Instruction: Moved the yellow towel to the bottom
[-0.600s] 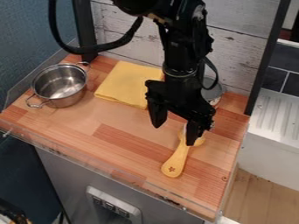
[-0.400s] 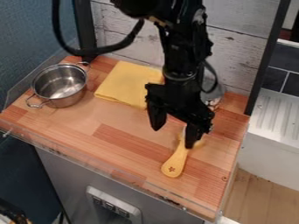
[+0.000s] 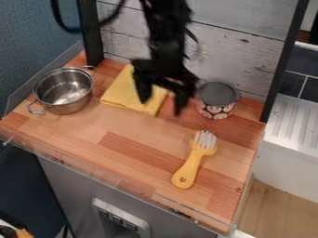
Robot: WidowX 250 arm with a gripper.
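In the camera view I, the gripper [image 3: 162, 106], hang with my jaws wide by the jar-side part of the yellow towel [image 3: 122, 91], which lies at the counter's [image 3: 124, 135] back between pot [image 3: 64, 89] and jar [image 3: 217, 100].

Seeing the black gripper [image 3: 162, 106] hanging with spread fingers at the right part of the yellow towel [image 3: 121, 93]. Finding a metal pot [image 3: 64, 89] standing upright to the left of the towel on the wooden counter [image 3: 115, 128]. Spotting a grey-lidded jar [image 3: 216, 109] standing near the plank wall [image 3: 239, 56], and a yellow brush [image 3: 191, 165] lying nearer the front, with white bristles pointing toward the jar.
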